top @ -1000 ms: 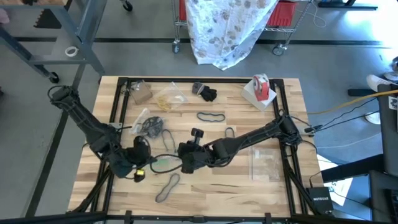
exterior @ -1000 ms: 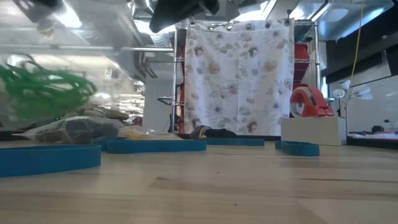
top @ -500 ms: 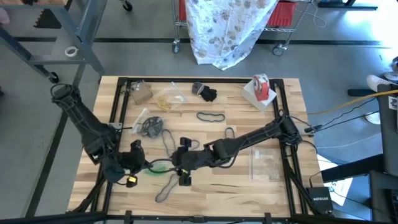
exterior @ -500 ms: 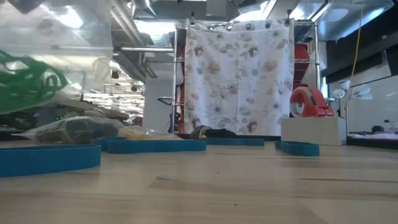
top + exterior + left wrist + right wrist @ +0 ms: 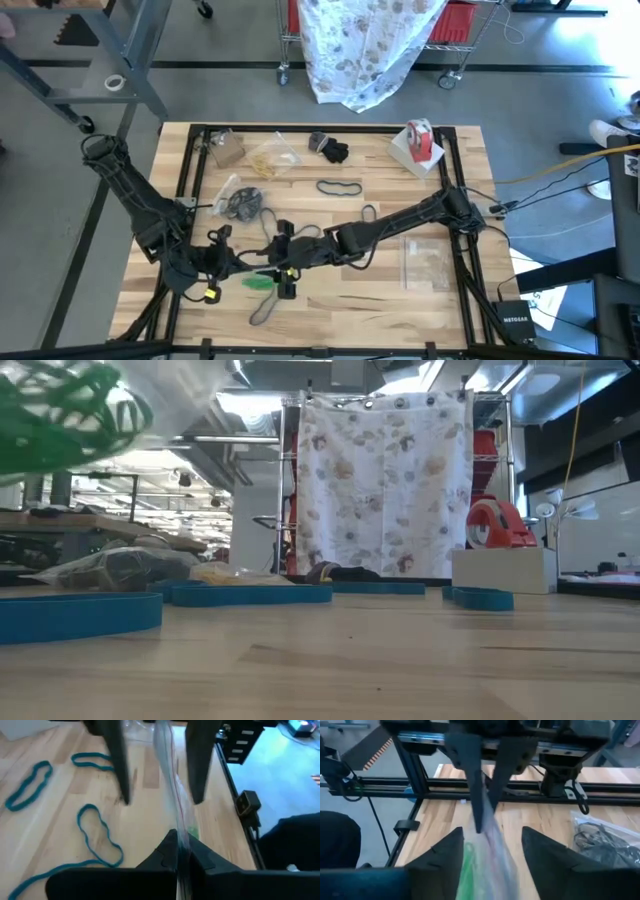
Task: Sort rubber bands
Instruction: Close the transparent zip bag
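My left gripper (image 5: pixel 218 262) is shut on the top edge of a clear plastic bag (image 5: pixel 172 790) near the table's front left. Green rubber bands (image 5: pixel 262 283) sit inside the bag, showing as a raised green bundle (image 5: pixel 60 415) in the low view. My right gripper (image 5: pixel 284 268) faces the left one with its fingers (image 5: pixel 442 857) open on either side of the bag, not pinching it. Teal rubber bands (image 5: pixel 100 837) lie loose on the wood beside the bag, with another teal band (image 5: pixel 339 187) farther back. A dark band (image 5: pixel 268 302) lies near the front edge.
Toward the back left lie a bag of dark bands (image 5: pixel 243 203) and a bag of tan bands (image 5: pixel 272 158); a black pile (image 5: pixel 330 148) sits at the back centre. A red-and-white tape roll (image 5: pixel 420 140) stands back right. Another clear bag (image 5: pixel 428 262) lies at the right.
My right gripper has opened, let go of the bag and shifted left. The green bundle has risen in the low view. My left gripper stays shut on the bag.
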`<state>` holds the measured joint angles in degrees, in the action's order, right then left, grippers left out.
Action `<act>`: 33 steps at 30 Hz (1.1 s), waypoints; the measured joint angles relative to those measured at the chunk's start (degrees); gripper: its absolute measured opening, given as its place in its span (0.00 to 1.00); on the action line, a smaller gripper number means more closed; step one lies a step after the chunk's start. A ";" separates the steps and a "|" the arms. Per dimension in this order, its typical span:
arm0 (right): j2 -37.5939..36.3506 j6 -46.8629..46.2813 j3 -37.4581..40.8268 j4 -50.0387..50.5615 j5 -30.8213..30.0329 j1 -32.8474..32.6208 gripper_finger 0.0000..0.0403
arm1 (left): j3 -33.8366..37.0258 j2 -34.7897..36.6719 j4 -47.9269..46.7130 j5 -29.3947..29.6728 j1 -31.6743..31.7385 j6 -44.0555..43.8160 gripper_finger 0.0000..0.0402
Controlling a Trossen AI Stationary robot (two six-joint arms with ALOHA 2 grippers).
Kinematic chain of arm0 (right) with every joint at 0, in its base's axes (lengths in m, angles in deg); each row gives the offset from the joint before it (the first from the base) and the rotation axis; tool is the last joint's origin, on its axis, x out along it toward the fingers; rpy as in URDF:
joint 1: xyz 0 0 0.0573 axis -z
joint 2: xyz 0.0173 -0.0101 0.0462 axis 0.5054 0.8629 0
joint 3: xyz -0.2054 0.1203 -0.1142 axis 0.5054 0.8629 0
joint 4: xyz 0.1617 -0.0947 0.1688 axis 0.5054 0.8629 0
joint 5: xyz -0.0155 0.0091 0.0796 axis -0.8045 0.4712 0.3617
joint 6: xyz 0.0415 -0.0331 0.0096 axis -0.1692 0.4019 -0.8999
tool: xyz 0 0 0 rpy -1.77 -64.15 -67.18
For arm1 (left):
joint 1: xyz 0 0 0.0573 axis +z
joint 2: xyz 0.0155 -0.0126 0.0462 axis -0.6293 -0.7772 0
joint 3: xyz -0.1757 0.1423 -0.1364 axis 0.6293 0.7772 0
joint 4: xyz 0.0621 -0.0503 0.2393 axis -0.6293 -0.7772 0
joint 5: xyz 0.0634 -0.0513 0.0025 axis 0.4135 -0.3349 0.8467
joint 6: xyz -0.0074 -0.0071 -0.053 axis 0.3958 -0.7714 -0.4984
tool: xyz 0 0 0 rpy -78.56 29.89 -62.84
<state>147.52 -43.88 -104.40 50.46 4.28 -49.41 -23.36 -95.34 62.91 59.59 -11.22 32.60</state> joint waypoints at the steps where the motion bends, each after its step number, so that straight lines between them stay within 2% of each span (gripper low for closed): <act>1: 0.00 0.19 -0.02 -0.09 0.00 0.00 0.45 | 0.00 0.06 -0.01 0.14 0.00 -0.03 0.00; 12: 0.00 2.93 0.00 -0.22 -0.02 0.00 0.03 | 0.00 0.11 1.15 1.02 2.01 0.65 0.00; 17: 0.00 3.40 0.00 0.15 -1.89 -0.02 0.02 | 0.01 0.13 1.08 0.96 2.67 -1.55 0.00; 21: 0.00 3.48 0.00 0.74 -3.06 -0.02 0.01 | 0.00 0.13 0.95 1.00 2.67 -2.37 0.04; 25: 0.00 3.55 0.00 0.69 -3.04 -0.04 0.00 | 0.02 0.13 0.94 1.00 2.67 -2.16 0.09; 33: 0.00 3.56 0.00 1.23 -3.04 -0.04 0.00 | 0.02 0.73 -0.18 0.96 2.64 -2.00 0.10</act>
<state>147.52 -40.33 -104.40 51.70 1.24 -49.45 -23.34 -94.62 62.74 60.54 -8.57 30.60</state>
